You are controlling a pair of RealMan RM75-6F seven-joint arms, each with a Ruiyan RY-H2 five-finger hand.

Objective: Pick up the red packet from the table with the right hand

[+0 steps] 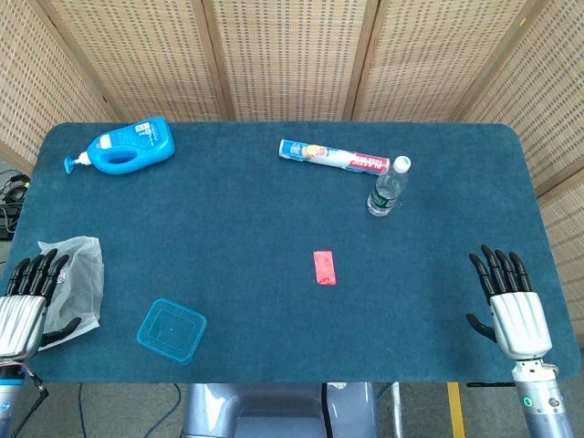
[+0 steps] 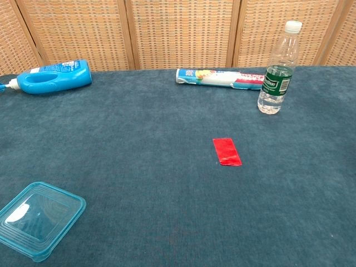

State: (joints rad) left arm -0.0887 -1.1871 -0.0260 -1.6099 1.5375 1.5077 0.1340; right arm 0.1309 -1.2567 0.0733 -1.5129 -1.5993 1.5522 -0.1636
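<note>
A small flat red packet (image 1: 324,267) lies on the blue table (image 1: 274,210) a little right of centre; the chest view shows the red packet (image 2: 227,151) lying flat with nothing touching it. My right hand (image 1: 511,304) is held above the table's right front edge, fingers spread and holding nothing, well to the right of the packet. My left hand (image 1: 26,301) is held above the left front edge, fingers extended and empty. Neither hand appears in the chest view.
A clear water bottle (image 1: 387,187) stands behind the packet, with a rolled plastic-wrap tube (image 1: 333,157) lying beyond it. A blue detergent bottle (image 1: 128,144) lies at the back left. A blue container lid (image 1: 172,329) and a clear plastic bag (image 1: 78,274) sit front left.
</note>
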